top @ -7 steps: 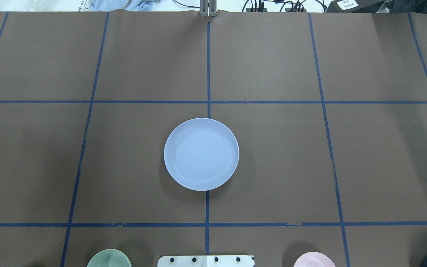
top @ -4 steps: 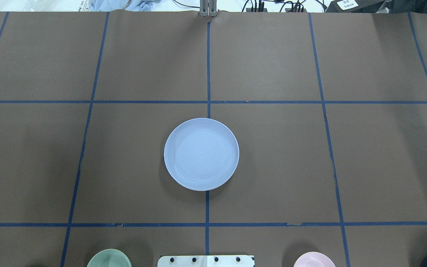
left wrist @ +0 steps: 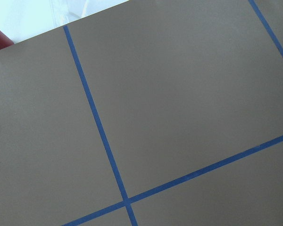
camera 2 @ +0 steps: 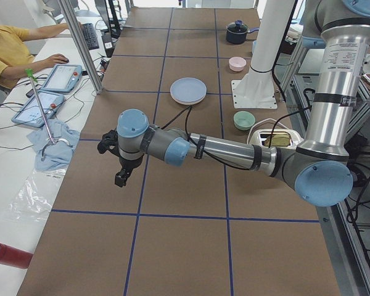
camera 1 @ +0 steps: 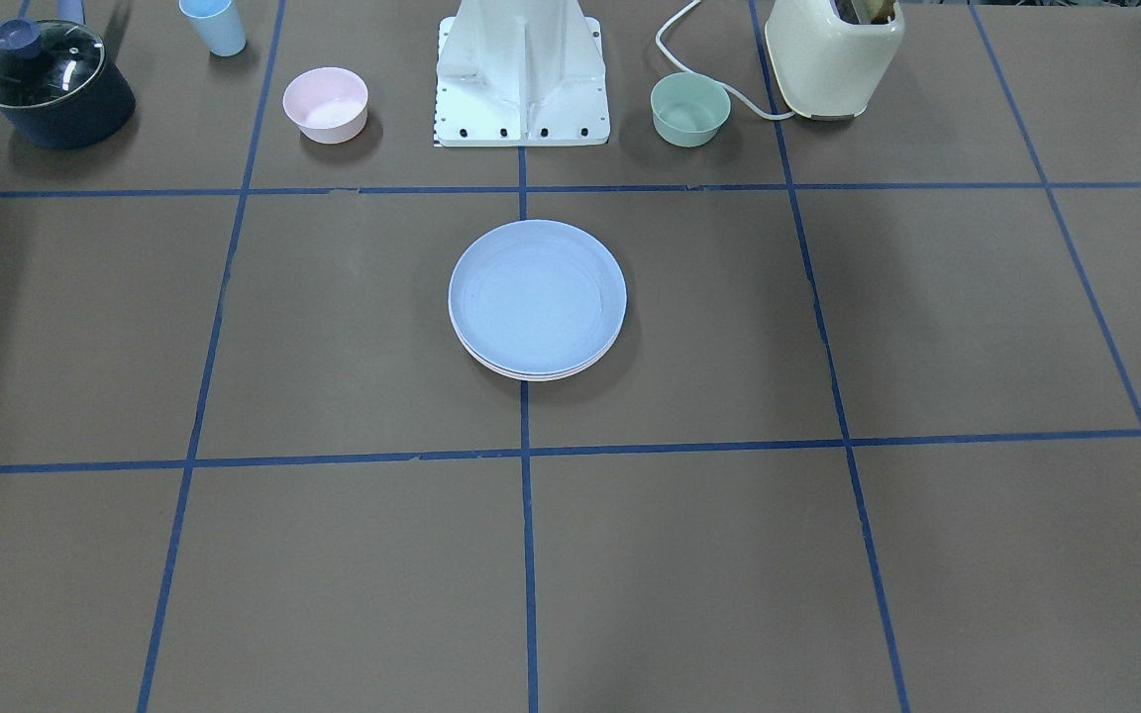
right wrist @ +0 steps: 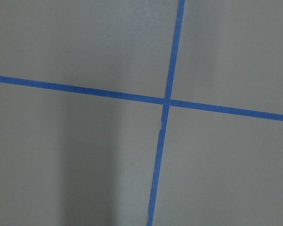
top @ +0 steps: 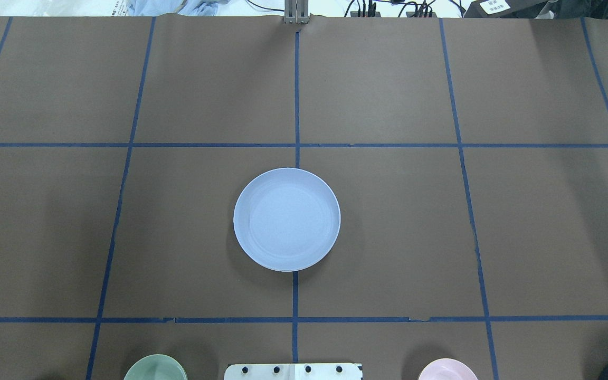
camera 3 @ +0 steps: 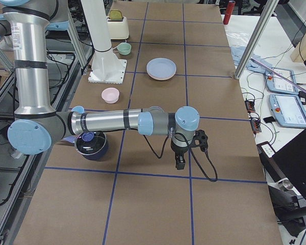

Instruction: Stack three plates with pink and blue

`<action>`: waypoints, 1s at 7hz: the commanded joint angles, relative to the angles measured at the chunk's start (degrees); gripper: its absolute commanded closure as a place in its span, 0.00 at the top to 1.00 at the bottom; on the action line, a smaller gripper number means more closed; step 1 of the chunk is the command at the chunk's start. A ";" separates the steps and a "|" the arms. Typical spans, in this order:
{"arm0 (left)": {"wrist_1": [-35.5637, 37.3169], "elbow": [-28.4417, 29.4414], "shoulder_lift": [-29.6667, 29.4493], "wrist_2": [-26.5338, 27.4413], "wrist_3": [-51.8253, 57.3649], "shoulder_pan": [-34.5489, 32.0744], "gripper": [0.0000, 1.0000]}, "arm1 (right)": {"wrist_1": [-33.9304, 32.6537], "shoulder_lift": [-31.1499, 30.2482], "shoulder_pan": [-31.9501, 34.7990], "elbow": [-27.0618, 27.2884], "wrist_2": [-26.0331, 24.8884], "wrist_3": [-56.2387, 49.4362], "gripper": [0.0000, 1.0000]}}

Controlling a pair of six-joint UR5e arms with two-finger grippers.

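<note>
One stack of plates stands in the middle of the table, on the central blue tape line and in front of the white robot base. The light blue plate is on top and lies flat. From the front view, thin pale rims of the lower plates come out under its near edge, pinkish and cream. I cannot count them surely. Nothing touches the stack.

Both arms are far from the stack, one over each end of the table. The left gripper hangs above the brown paper and points down. It shows only in the side view, so I cannot tell if its fingers are spread or pressed together. The right gripper also points down above the paper, and it is the same: I cannot tell how its fingers stand. Each wrist camera sees brown paper and one crossing of tape lines.

Along the robot's edge of the table there are two small bowls, one pink bowl and one green bowl, on either side of the base. There are also one light blue cup, one dark pot with a glass lid and one cream toaster.

One operator in a yellow shirt sits at a side desk with two tablets.
</note>
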 commanded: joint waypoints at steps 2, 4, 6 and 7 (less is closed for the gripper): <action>-0.20 -0.92 -0.10 -1.02 -0.52 0.12 1.00 | -0.09 1.60 -0.32 -0.90 0.13 0.19 1.00; -0.28 -0.48 0.07 -0.49 -3.59 0.03 1.00 | -0.09 0.74 -0.32 -0.55 1.61 0.19 1.00; -0.37 -0.39 0.24 -0.58 -3.51 0.03 1.00 | 0.00 0.74 -0.32 -0.46 1.63 0.28 1.00; -0.37 -0.91 0.24 -0.93 -3.51 0.03 1.00 | 0.09 0.91 -0.23 -0.20 1.63 0.28 1.00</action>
